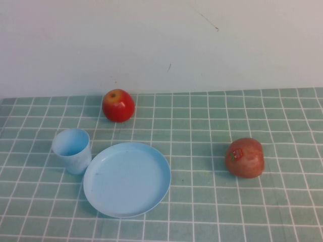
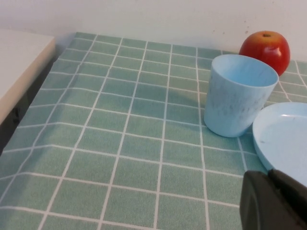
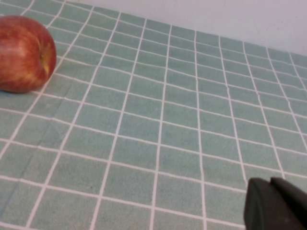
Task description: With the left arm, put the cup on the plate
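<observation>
The light blue cup point(image 1: 72, 149) stands upright and empty on the green checked cloth, just left of the light blue plate point(image 1: 126, 179) and close to its rim. Both show in the left wrist view, the cup point(image 2: 238, 96) and the plate's edge point(image 2: 283, 139). My left gripper point(image 2: 269, 184) shows only as black fingertips pressed together, empty, some way short of the cup and by the plate's near rim. My right gripper point(image 3: 272, 191) is shut and empty over bare cloth. Neither arm shows in the high view.
A red-yellow apple point(image 1: 118, 105) sits behind the cup near the wall, also in the left wrist view point(image 2: 265, 50). A darker red apple point(image 1: 245, 157) with a sticker lies at the right, also in the right wrist view point(image 3: 24, 53). A white ledge point(image 2: 19, 67) borders the table's left side.
</observation>
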Action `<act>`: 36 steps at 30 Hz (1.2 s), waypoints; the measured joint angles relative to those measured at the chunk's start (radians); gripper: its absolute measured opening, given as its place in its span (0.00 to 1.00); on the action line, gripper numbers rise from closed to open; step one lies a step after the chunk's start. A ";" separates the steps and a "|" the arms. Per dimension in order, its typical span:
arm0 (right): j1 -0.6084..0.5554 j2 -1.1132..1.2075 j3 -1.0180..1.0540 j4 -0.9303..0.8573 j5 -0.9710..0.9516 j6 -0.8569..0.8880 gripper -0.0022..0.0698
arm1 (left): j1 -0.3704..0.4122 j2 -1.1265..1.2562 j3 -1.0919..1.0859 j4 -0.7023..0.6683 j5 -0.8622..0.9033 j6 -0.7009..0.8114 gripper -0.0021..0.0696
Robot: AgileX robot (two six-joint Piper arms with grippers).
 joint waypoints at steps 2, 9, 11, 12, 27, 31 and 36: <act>0.000 0.000 0.000 0.000 0.000 0.000 0.03 | 0.000 0.000 0.000 0.000 0.000 0.000 0.03; 0.000 0.000 0.000 0.000 0.000 0.000 0.03 | 0.000 0.000 0.004 -0.085 -0.140 0.000 0.03; 0.000 0.000 0.000 0.000 0.000 0.000 0.03 | 0.000 0.000 0.004 -0.131 -0.246 0.000 0.03; 0.000 0.000 0.000 0.000 0.000 0.000 0.03 | 0.000 0.000 0.004 -0.156 -0.310 0.000 0.03; 0.000 0.000 0.000 0.000 0.000 0.000 0.03 | 0.000 -0.002 -0.087 -0.151 -0.972 -0.108 0.03; 0.000 0.000 0.000 0.000 0.000 0.000 0.03 | 0.000 0.006 -0.364 -0.088 -0.617 -0.114 0.03; 0.000 0.000 0.000 0.000 0.000 0.000 0.03 | 0.000 0.175 -0.686 -0.056 -0.252 -0.028 0.03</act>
